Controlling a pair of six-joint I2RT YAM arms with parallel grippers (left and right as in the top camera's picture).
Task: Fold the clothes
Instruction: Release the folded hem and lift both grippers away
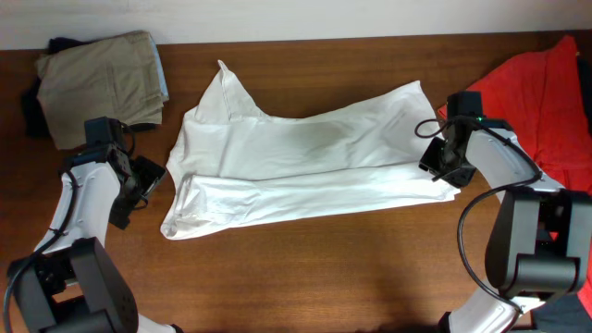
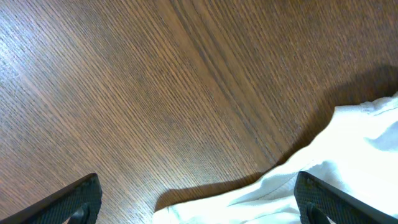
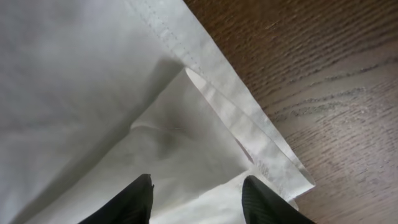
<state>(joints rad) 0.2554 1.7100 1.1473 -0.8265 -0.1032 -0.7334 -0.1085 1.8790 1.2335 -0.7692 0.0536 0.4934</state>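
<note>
A: Whereabouts of the white shirt point(image 1: 296, 157)?
B: Lying across the middle of the worktop point(image 1: 324, 268), between both arms.
A: State of left end effector point(image 2: 198, 186)?
B: Gaping wide, holding nothing, just beside the shirt's left edge.
A: And right end effector point(image 3: 198, 190)?
B: Parted partway above the shirt's hemmed corner, gripping nothing.
A: Elsewhere?
B: At far left, khaki garment point(image 1: 102, 83); at far right, red garment point(image 1: 546, 92).

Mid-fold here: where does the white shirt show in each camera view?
Overhead: white shirt spread across the middle.
Left wrist: shirt edge in the lower right corner.
Right wrist: shirt fills left and centre.
Shared landmark: brown wood table beside the shirt in all three.
</note>
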